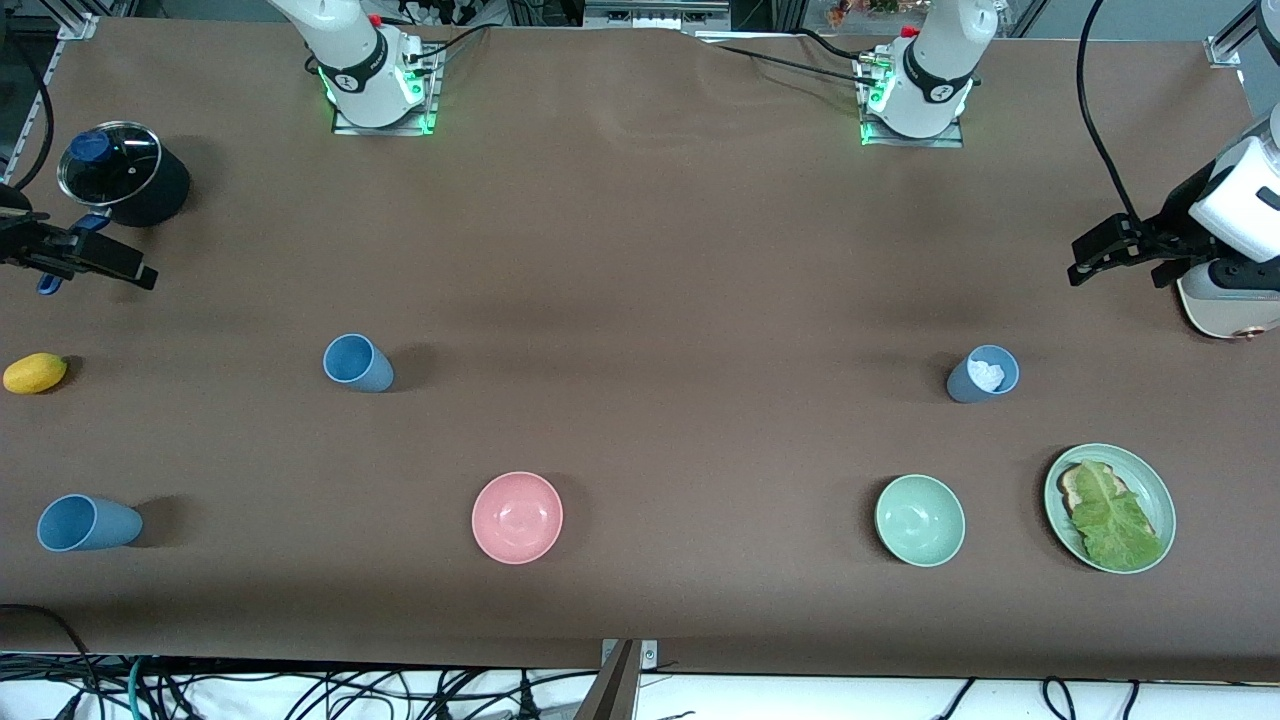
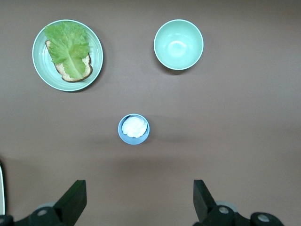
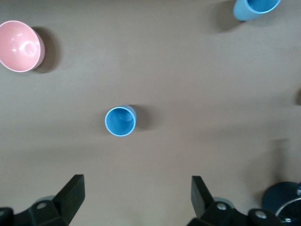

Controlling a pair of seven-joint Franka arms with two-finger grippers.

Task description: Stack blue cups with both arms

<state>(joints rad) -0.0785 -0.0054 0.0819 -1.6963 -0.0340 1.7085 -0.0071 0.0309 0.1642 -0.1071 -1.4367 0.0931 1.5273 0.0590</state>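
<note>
Three blue cups stand apart on the brown table. One blue cup (image 1: 358, 362) (image 3: 120, 121) stands empty toward the right arm's end. A second empty cup (image 1: 88, 523) (image 3: 256, 8) is nearer the front camera. The third cup (image 1: 982, 374) (image 2: 134, 128), toward the left arm's end, holds something white. My right gripper (image 1: 120, 262) (image 3: 138, 190) hangs open over the table beside the pot, holding nothing. My left gripper (image 1: 1085, 262) (image 2: 139, 193) hangs open over the table's end, apart from the third cup, with nothing between its fingers.
A pink bowl (image 1: 517, 517) (image 3: 19, 46), a green bowl (image 1: 920, 520) (image 2: 178, 44) and a green plate (image 1: 1160, 500) (image 2: 40, 70) with bread and lettuce line the front. A black pot with a glass lid (image 1: 122, 172) and a yellow fruit (image 1: 35, 372) lie at the right arm's end.
</note>
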